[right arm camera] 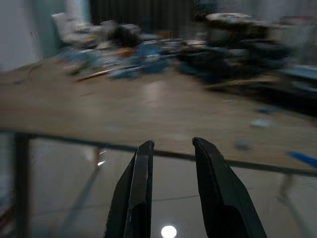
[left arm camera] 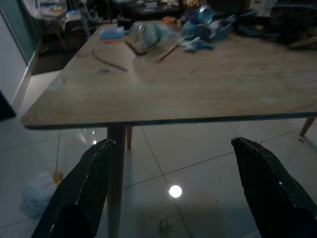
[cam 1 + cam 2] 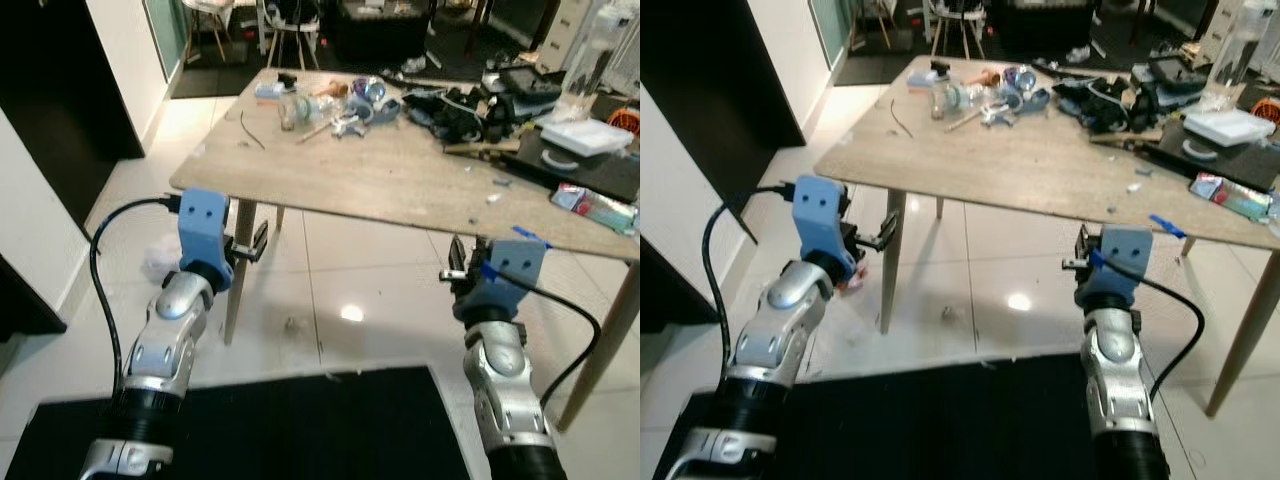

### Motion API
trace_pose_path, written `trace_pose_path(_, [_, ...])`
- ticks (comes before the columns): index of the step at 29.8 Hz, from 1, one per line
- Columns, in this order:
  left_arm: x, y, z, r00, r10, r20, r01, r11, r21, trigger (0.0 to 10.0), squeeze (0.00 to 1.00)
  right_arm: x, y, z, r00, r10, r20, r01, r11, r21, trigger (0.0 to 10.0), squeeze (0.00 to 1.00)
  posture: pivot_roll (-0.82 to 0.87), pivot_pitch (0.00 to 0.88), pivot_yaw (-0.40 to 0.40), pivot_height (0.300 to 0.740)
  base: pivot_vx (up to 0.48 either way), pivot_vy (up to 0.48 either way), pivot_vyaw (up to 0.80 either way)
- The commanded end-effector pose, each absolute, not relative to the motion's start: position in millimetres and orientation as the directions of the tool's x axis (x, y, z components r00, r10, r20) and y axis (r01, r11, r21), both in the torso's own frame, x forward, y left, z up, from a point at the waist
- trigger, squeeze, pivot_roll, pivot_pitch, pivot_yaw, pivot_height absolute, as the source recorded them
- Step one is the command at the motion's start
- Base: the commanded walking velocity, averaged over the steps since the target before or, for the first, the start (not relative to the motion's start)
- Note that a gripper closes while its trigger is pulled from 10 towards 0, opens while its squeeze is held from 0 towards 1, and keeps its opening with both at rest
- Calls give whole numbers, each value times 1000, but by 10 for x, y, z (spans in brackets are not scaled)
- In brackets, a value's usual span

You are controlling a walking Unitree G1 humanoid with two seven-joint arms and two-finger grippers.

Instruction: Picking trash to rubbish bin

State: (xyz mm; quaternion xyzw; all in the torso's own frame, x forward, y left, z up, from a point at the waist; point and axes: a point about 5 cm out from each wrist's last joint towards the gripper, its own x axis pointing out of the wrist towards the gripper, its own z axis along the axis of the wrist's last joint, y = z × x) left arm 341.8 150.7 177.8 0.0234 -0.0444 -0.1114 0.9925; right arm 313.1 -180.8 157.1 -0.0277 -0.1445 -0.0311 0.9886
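Ahead, one table; two grippers

Table: pale wood-grain top, matt, smooth, on light wooden legs. Floor: large glossy white tiles, reflecting a ceiling light. Crumpled wrapper in the clutter at the table's far edge: shiny, foil-like. Packet at the table's right edge: glossy plastic film. Arms: brushed silver metal with matt blue plastic wrist housings. Left gripper fingers: black, slight sheen, faintly textured. Right gripper fingers: smooth black plastic.
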Motion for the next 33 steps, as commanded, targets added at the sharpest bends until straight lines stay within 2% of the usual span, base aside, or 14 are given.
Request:
trace_pose_path(1, [3389, 1533, 1699, 975, -215, 52, 211, 976, 59, 10000, 0, 3134, -1784, 1588, 959, -22, 283, 46, 996, -80, 10000, 0, 2, 105, 47, 740, 352, 0, 0])
trace_pose_path(4, [3381, 1561, 1680, 980, -193, 50, 190, 980, 61, 10000, 0, 3154, -1710, 1606, 960, 14, 280, 13, 996, -94, 10000, 0, 1, 105, 38, 740, 350, 0, 0])
trace_pose_path(5, [3374, 1578, 1674, 984, -171, 52, 168, 984, 57, 10000, 0, 3181, -1653, 1614, 961, 57, 271, -27, 993, -114, 10000, 0, -5, 108, 6, 740, 352, 0, 0])
trace_pose_path(14, [3320, 1619, 1659, 991, -115, 67, 113, 993, 31, 10000, 0, 3272, -1648, 1695, 955, 124, 270, -84, 984, -155, 10000, 0, -6, 116, -53, 740, 350, 0, 0])
trace_pose_path(33, [3345, 1578, 1719, 987, -145, 74, 142, 989, 46, 10000, 0, 3272, -1783, 1634, 971, 6, 241, 17, 996, -91, 10000, 0, -6, 120, -17, 740, 350, 0, 0])
